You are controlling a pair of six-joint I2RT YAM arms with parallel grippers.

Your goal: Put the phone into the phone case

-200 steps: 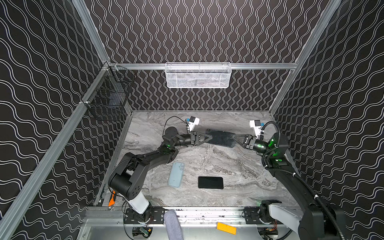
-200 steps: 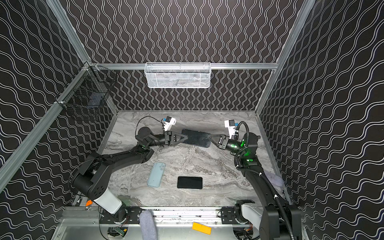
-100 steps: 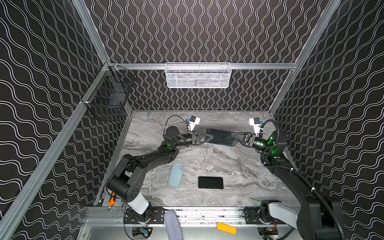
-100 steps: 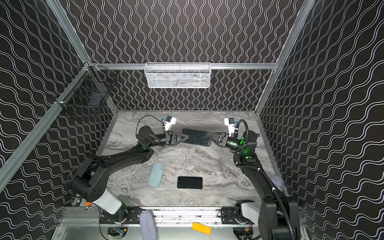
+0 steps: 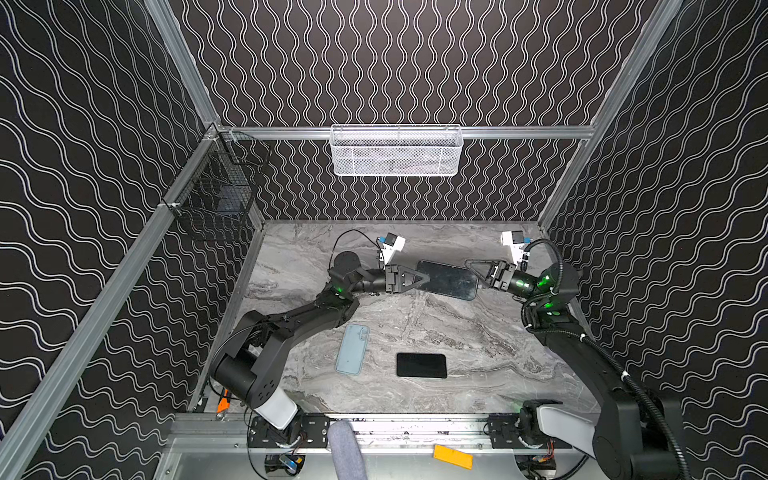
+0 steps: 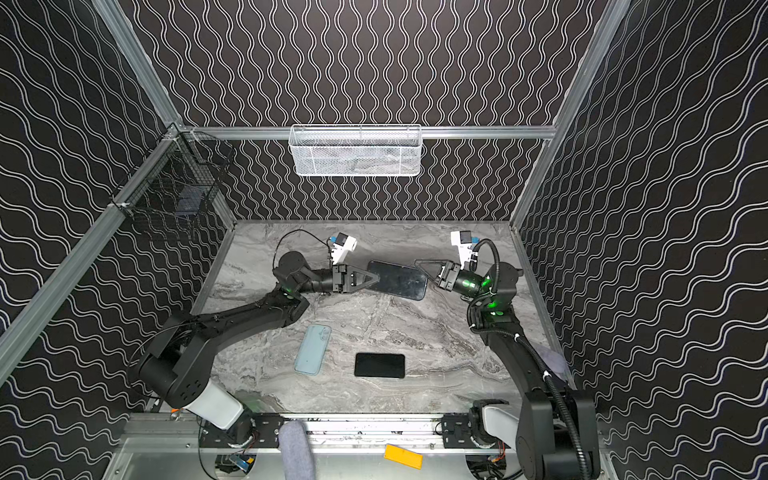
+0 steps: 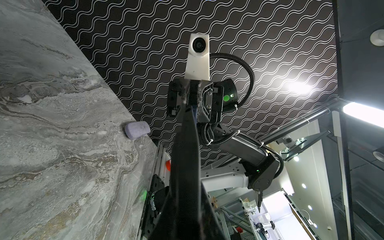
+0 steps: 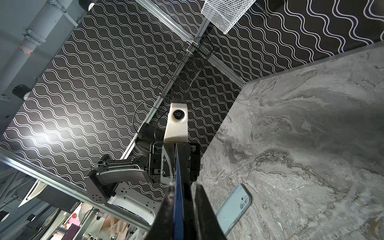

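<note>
Clamping shut on opposite ends, the left hand (image 5: 427, 278) and right hand (image 5: 471, 268) are holding a dark phone (image 5: 449, 280) between them above the worktop (image 5: 415, 324).

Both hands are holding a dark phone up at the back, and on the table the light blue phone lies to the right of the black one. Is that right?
Not quite: the light blue phone lies to the left of the black phone, as both top views show. The rest holds.

White mesh basket (image 5: 395, 151) on the back rail, black wire basket (image 5: 214, 199) on the left rail. Marble table (image 5: 478, 332). Grey roll (image 5: 345, 449) and orange block (image 5: 453, 456) at the front frame. Lilac pad (image 7: 137, 129) at the table edge, against the wall.
</note>
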